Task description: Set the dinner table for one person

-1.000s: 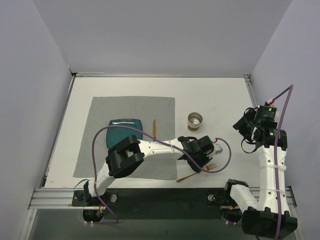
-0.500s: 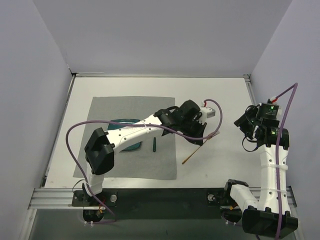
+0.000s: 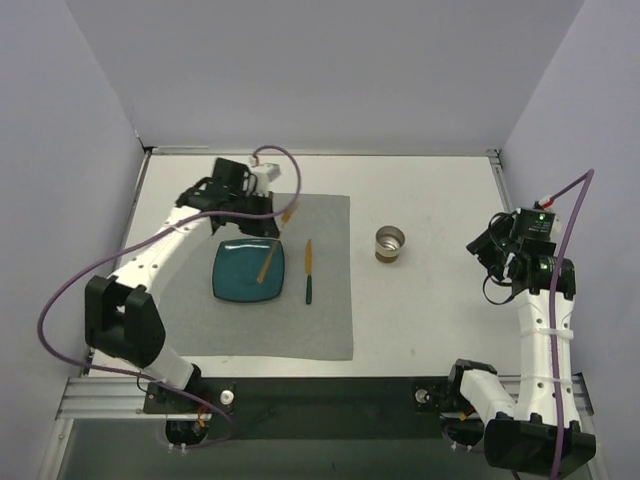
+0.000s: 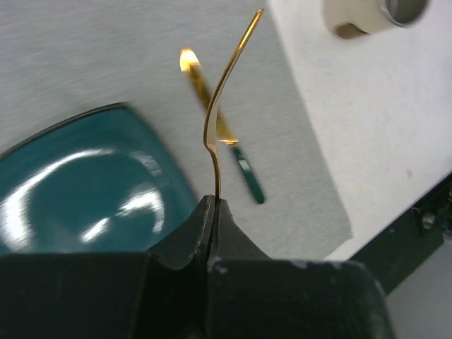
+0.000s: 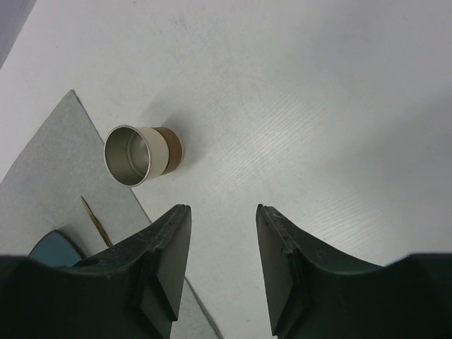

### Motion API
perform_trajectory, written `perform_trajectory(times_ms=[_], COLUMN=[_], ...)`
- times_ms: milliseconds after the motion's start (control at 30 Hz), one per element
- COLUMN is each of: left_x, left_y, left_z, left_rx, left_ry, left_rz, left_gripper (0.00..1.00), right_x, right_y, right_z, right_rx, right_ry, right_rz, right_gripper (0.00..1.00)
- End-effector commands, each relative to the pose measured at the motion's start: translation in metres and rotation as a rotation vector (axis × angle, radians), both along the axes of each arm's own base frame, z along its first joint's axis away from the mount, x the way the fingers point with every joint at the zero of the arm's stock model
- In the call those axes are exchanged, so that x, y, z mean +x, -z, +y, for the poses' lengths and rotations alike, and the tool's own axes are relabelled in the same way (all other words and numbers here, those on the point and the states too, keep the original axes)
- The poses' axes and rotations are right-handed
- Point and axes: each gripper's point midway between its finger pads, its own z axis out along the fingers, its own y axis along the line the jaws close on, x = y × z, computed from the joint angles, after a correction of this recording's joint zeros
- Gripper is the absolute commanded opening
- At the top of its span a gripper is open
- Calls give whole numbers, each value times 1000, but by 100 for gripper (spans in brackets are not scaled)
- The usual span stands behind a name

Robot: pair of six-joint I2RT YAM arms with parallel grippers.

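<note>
My left gripper (image 3: 281,213) is shut on the middle of a thin gold fork (image 3: 269,256) and holds it above a teal square plate (image 3: 248,270) on the grey mat (image 3: 200,230). In the left wrist view the gripper (image 4: 214,201) pinches the fork (image 4: 215,134) edge-on, over the plate (image 4: 70,205). A knife (image 3: 309,270) with a gold blade and green handle lies on the mat right of the plate. A metal cup (image 3: 390,243) stands on the white dinner table (image 3: 440,190). My right gripper (image 3: 495,250) is open and empty, right of the cup (image 5: 141,154).
The left arm's purple cable (image 3: 70,290) loops over the table's left side. The mat's right edge (image 5: 56,162) lies just left of the cup. The right wrist view also shows the knife tip (image 5: 92,215) and the open gripper (image 5: 222,208) over bare table (image 5: 318,106).
My left arm has swung from the mat's right edge to the far left, carrying the fork up off the table to above the plate. The right arm has barely moved.
</note>
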Motion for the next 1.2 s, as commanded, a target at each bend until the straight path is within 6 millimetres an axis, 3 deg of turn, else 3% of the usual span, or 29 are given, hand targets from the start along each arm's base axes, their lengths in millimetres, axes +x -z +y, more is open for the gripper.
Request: perform_trajectory(times_ms=[0,33,67,133,167,400,533,700,867,1033,1167], left_x=[4,5,12,17,22,30,24,34,40,46,56], left_y=[-12,-10,-5,5,10,57,88,106,118,143,147], left_z=[90,105,143,177,205,265,263,264,264,269,272], left_rx=[20,9,14,49,66,115,69,47,36,44,48], left_ry=[-98,-127,-210,-241,-302,-342,-318,-421,-426,-431,-437], left_rz=[-47,-36,-32,-39,-33,80,178,217,209,233,229], left_gripper=[0,0,0,0,0,0,0,0,0,0,0], right_x=[4,5,7,9,11,17,16,13,10,12,13], right_y=[0,1,1,0,0,2,6,12,12,9,2], right_z=[2,4,5,12,13,26,26,27,26,31,38], right_rx=[8,13,10,3,-10,-38,-45,-44,-51,-45,-46], right_ry=[9,-1,-6,-32,-37,-91,-91,-86,-85,-95,-123], right_rz=[-28,-29,-28,-24,-22,-5,5,13,8,0,-17], right_gripper=[42,42,42,42,42,42,42,42,42,42,42])
